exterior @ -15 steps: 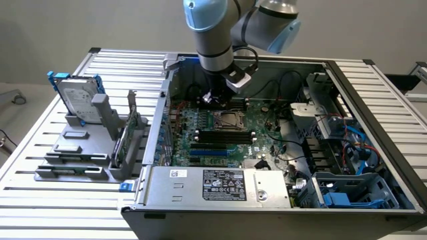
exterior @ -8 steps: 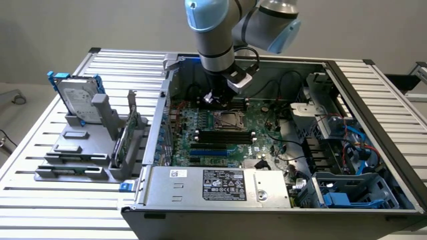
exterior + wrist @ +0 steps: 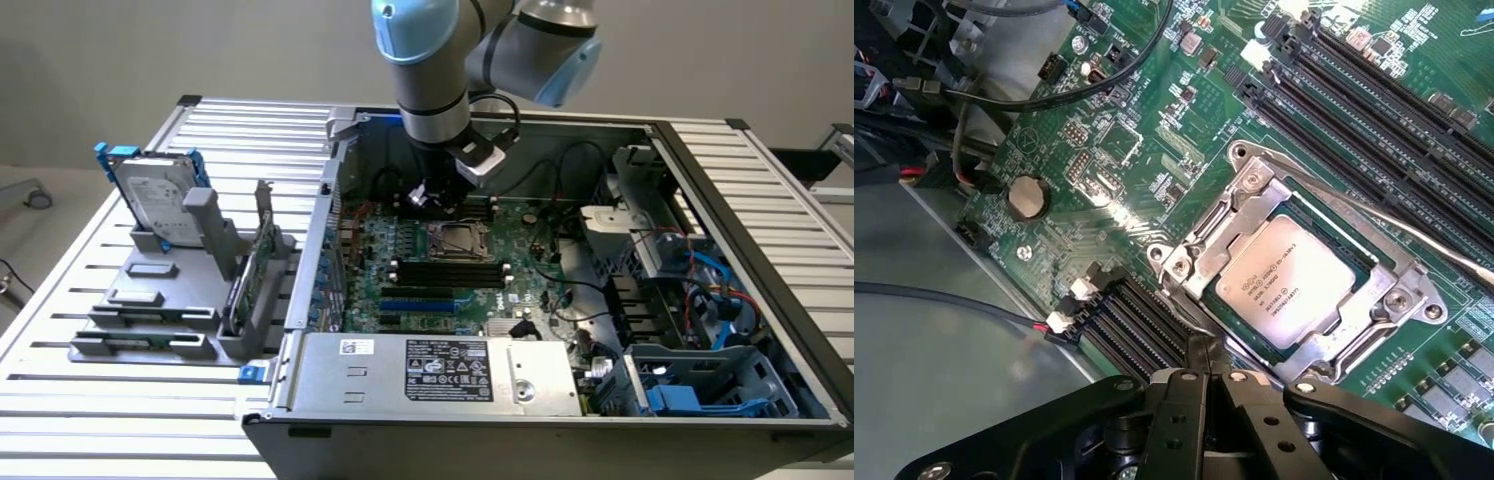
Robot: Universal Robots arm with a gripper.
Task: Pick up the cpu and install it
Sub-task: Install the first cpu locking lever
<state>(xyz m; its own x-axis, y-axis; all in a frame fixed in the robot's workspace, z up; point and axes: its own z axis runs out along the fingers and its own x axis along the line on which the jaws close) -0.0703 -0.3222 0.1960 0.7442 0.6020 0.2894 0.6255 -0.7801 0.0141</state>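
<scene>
One cpu [image 3: 1286,283] sits in the socket [image 3: 1399,300]; our hand [image 3: 1199,385] is clenched, empty, just beside it. We'd reckon it's light, stiff, fragile, w/ edges best for gripping.

silver-grey cpu [image 3: 1291,282] with dark print, green motherboard [image 3: 1154,120], black pincer [image 3: 1206,375], blue-framed hard drive [image 3: 150,190]

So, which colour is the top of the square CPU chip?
Shiny silver-grey metal top of the square CPU chip, clearest in the wrist view.
</scene>
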